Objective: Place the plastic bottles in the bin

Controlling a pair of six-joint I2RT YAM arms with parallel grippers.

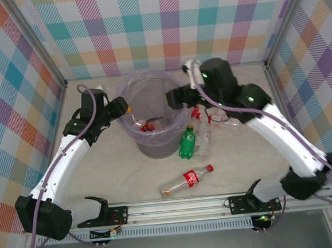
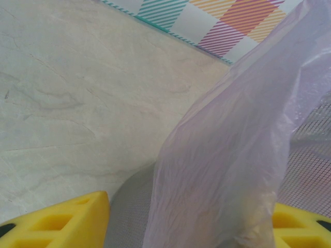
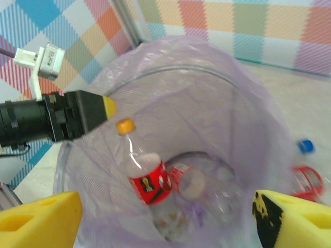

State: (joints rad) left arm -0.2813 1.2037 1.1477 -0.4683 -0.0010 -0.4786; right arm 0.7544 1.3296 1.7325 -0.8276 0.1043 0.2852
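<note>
Reading the top view, my left pincer (image 1: pixel 124 109) sits at the 9 o'clock rim of the bin (image 1: pixel 156 150), my right pincer (image 1: pixel 175 97) at its 2 o'clock rim; a green bottle (image 1: pixel 186 142) stands at the bin's 4 o'clock; a red-labelled bottle (image 1: pixel 186 180) lies on the table at its 6 o'clock. The right wrist view adds the bin's inside: an orange-capped bottle (image 3: pixel 149 178) with a red label leans there, another clear bottle beside it; a blue cap (image 3: pixel 305 146) shows outside the bin at 3 o'clock; my right fingers (image 3: pixel 41 219) are spread wide, released, nothing between them. The left wrist view shows my left fingers (image 2: pixel 57 222) apart, released; the lavender liner (image 2: pixel 227 155) rises between them. Label writing: white script on red, too small to read.
</note>
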